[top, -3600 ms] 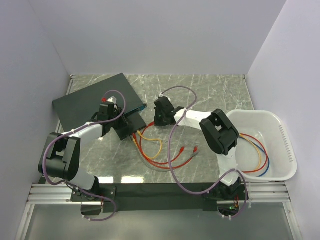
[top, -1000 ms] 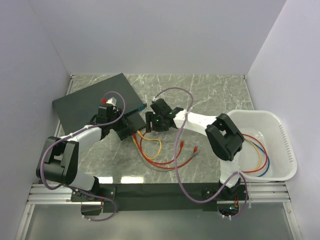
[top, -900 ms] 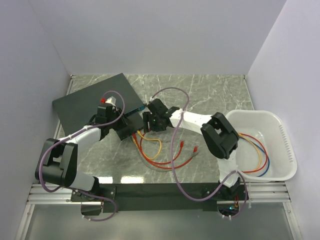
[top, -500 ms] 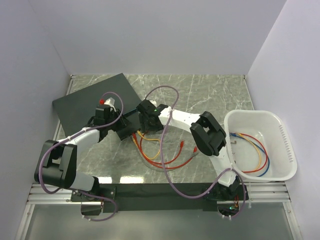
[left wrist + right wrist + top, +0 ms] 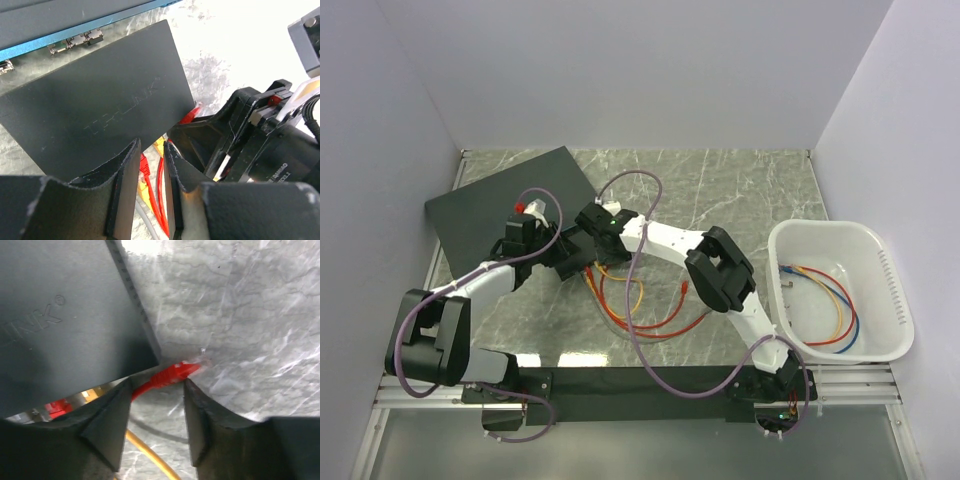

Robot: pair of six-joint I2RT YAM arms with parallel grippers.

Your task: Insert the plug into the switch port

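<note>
The small black switch box (image 5: pixel 100 107) lies beside the large slab, and the right wrist view shows its lettered top (image 5: pixel 60 315). Its port side peeks out under the near edge, with red and yellow plugs (image 5: pixel 57 407) in it. A loose red plug (image 5: pixel 182 371) with a clear tip lies on the marble at the box's corner. My right gripper (image 5: pixel 156 385) is open and straddles this plug without touching it. My left gripper (image 5: pixel 150 146) hovers at the box's near edge, jaws narrowly apart, with red cable (image 5: pixel 145 172) showing in the gap. Whether they pinch it is unclear.
The big dark slab (image 5: pixel 490 205) with a blue front strip (image 5: pixel 75 27) sits at the back left. Red, orange and grey cables (image 5: pixel 640 310) loop over the table's middle. A white bin (image 5: pixel 880 262) at the right holds more cables. Both arms crowd around the box (image 5: pixel 570 247).
My right arm has swung left from the table's middle to the box's corner, and its jaws have opened. The left gripper has stayed at the box, drifting slightly left.
</note>
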